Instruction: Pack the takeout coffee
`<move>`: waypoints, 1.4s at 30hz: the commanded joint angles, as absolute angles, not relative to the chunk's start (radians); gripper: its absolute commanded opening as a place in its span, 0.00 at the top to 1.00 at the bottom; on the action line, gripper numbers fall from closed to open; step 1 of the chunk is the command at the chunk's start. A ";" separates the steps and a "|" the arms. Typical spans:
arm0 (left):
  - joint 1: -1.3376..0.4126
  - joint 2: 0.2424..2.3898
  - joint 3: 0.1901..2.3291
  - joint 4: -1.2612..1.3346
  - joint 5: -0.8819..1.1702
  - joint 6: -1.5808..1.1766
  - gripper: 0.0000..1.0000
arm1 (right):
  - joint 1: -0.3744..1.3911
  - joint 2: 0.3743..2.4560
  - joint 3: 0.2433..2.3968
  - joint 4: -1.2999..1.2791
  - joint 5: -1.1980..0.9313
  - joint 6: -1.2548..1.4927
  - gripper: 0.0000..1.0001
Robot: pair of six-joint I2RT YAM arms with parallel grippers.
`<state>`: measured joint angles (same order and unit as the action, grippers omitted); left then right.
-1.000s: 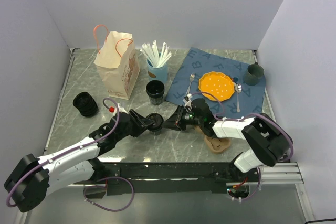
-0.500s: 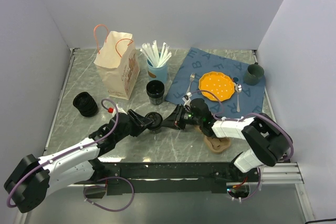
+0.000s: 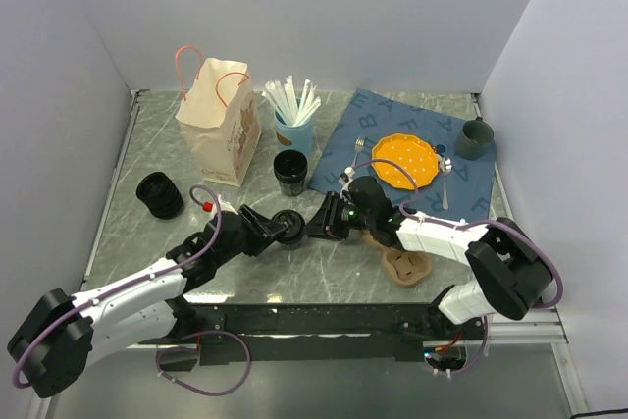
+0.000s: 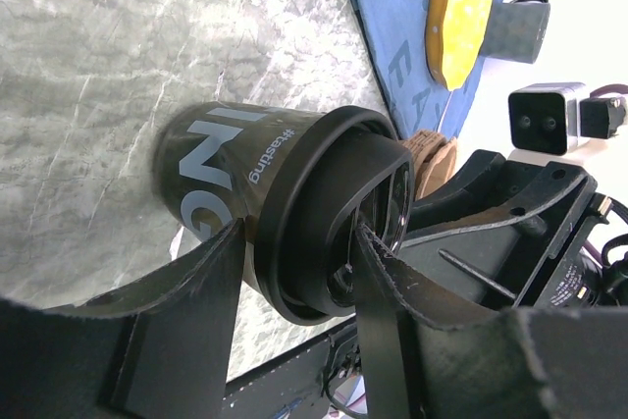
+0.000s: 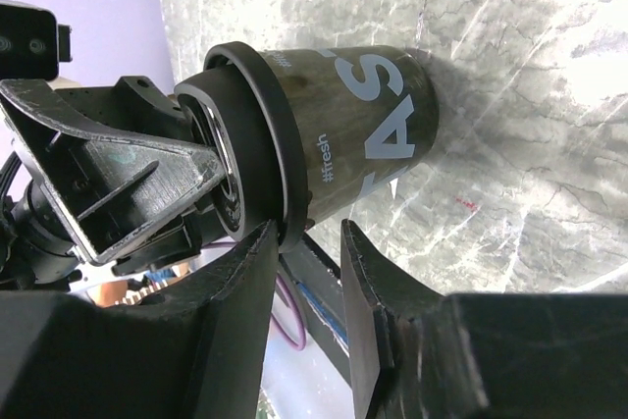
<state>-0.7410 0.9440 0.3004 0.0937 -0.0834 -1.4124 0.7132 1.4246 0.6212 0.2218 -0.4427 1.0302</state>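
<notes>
Takeout coffee: your black lidded cup [image 3: 287, 227] stands on the tabletop [image 3: 147, 154], near the front middle, between the two arms. White lettering shows on its side.
Left gripper [image 3: 279, 231]: one finger is over the lid's top, the other by the cup's side, right at the lid rim.
Right gripper [image 3: 316, 225]: your fingers [image 5: 240, 301] are closing on the lid rim.
Behind the cup: a lidless black cup [image 3: 290, 170], then the light-blue straw cup [image 3: 294, 131].
Paper bag [image 3: 218, 130]: upright at the back left, well apart from the cup.
</notes>
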 commanded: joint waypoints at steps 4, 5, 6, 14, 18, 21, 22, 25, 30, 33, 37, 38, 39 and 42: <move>-0.762 0.989 0.226 -0.192 -0.029 -1.391 0.51 | 0.759 1.460 0.644 0.284 -0.462 1.089 0.63; -0.762 0.989 0.227 -0.192 -0.028 -1.391 0.51 | 0.764 1.471 0.644 0.307 -0.469 1.101 0.64; -0.762 0.991 0.226 -0.190 -0.028 -1.391 0.51 | 0.765 1.476 0.644 0.314 -0.474 1.109 0.64; -0.762 1.012 0.222 -0.179 -0.023 -1.390 0.51 | 0.765 1.563 0.591 0.386 -0.483 1.160 0.73; -0.762 1.023 0.207 -0.170 -0.017 -1.394 0.51 | 0.758 1.603 0.535 0.376 -0.456 1.146 0.74; -0.762 1.017 0.199 -0.158 -0.012 -1.394 0.51 | 0.759 1.603 0.522 0.312 -0.431 1.095 0.75; -0.762 1.017 0.199 -0.158 -0.011 -1.393 0.51 | 0.758 1.601 0.525 0.272 -0.416 1.083 0.75; -0.762 1.026 0.198 -0.147 -0.009 -1.388 0.51 | 0.761 1.586 0.546 0.229 -0.385 1.046 0.74; -0.762 1.060 0.206 -0.126 -0.009 -1.367 0.51 | 0.764 1.531 0.598 0.129 -0.390 0.970 0.68; -0.762 1.063 0.235 -0.132 -0.009 -1.320 0.50 | 0.762 1.447 0.739 0.011 -0.426 0.891 0.62; -0.762 1.077 0.273 -0.153 -0.009 -1.261 0.50 | 0.724 1.376 0.848 -0.084 -0.497 0.810 0.52; -0.762 1.083 0.279 -0.152 0.004 -1.250 0.50 | 0.712 1.371 0.857 -0.089 -0.514 0.802 0.51; -0.762 1.086 0.290 -0.153 0.008 -1.233 0.50 | 0.700 1.367 0.874 -0.112 -0.532 0.792 0.50; -0.761 1.107 0.305 -0.132 0.024 -1.198 0.49 | 0.640 1.396 0.931 -0.155 -0.596 0.715 0.44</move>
